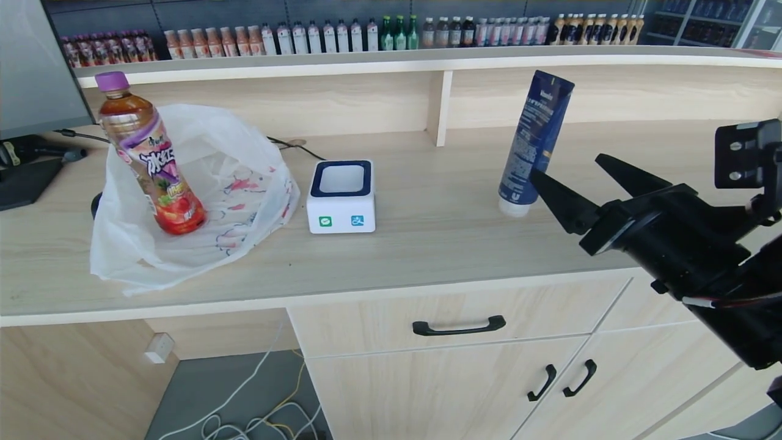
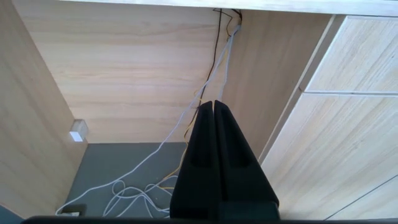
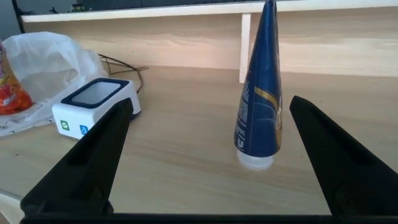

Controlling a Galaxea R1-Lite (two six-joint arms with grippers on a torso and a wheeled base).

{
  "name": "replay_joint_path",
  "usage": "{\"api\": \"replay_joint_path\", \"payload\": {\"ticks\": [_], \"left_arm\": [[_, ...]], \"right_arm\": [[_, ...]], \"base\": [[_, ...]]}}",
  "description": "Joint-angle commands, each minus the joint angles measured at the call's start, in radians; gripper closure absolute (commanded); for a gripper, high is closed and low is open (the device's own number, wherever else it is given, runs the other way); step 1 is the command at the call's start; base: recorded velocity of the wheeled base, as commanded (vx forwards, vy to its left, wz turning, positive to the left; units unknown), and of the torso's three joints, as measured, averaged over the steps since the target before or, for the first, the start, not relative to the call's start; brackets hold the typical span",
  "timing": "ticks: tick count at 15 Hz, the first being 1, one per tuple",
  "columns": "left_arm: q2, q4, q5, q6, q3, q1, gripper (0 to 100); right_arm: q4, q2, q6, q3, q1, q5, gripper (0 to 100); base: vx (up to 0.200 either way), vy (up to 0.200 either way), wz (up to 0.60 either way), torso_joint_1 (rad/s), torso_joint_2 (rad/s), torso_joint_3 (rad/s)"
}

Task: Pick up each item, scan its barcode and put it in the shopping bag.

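My right gripper [image 1: 565,166] is spread wide, and the blue tube [image 1: 536,122] stands upright on its cap just ahead, so the right arm's nearer.

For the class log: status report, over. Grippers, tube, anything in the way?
Right gripper open before standing blue tube, not gripping. Left gripper shut, below counter. Bottle in shopping bag. Scanner well aside.

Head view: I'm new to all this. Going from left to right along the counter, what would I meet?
black device → bottle → scanner → blue tube
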Motion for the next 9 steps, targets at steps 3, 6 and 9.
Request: {"api": "replay_joint_path", "payload": {"ticks": [3,6,9], "left_arm": [[0.000,0.000,0.000,0.000,0.000,0.000,100],[0.000,0.000,0.000,0.000,0.000,0.000,100],[0.000,0.000,0.000,0.000,0.000,0.000,100]], "right_arm": [[0.025,0.010,-0.009,-0.033,-0.021,-0.048,0],[0.079,0.022,0.031,-0.055,-0.036,-0.053,0],[0.248,0.031,0.040,-0.170,-0.058,-0.014,0]], "base": [[0.000,0.000,0.00,0.000,0.00,0.000],[0.000,0.000,0.00,0.000,0.00,0.000],[0.000,0.000,0.00,0.000,0.00,0.000]]}}
